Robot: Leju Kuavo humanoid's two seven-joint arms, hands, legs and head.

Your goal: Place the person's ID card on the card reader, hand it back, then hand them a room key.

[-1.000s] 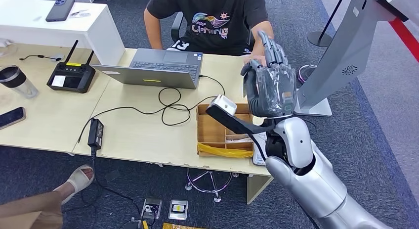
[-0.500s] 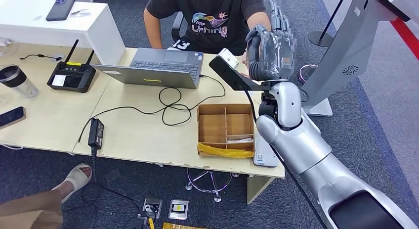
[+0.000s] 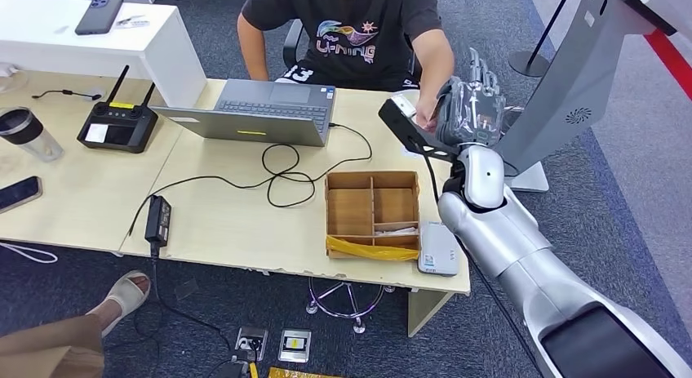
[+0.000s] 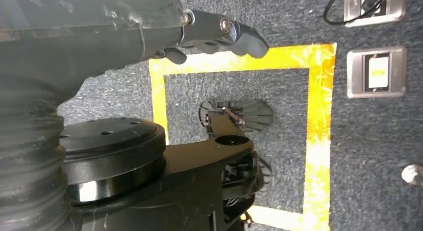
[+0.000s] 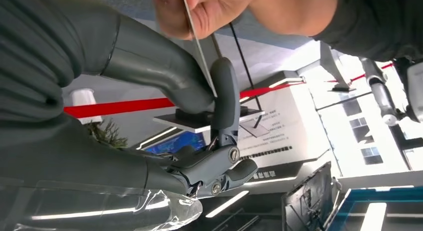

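Right wrist view has the clearest look at the handover: the right hand [image 5: 149, 91] has its thick thumb and one dark finger open at one end of a thin ID card [image 5: 199, 56], seen edge-on, and the person's hand [image 5: 209, 11] is pinching the other end of the same card, so only the person has hold of it. From the head view that right hand [image 3: 469, 108] is raised at the far right side of the table [image 3: 228, 223], right next to the person's forearm, just in front of the seated person [image 3: 347, 27] in a black printed tee; the card itself is too small to make out from up there. The left hand [image 4: 219, 34] is hanging low over grey carpet with a yellow tape square [image 4: 319, 126]; its fingers look loosely extended with nothing in them. Working outward on the table: one wooden divider tray [image 3: 371, 211] with a yellow strip along its near edge, one white card reader [image 3: 439, 249] just right of it at the near corner, one open laptop [image 3: 261, 113] further left with a black cable looping toward one power brick [image 3: 157, 219]. On the next table to the left there's one black controller with two antennas [image 3: 118, 125], one tumbler [image 3: 28, 133] and one phone [image 3: 18, 193]. Another phone [image 3: 98, 15] sits on the white counter at the far left.
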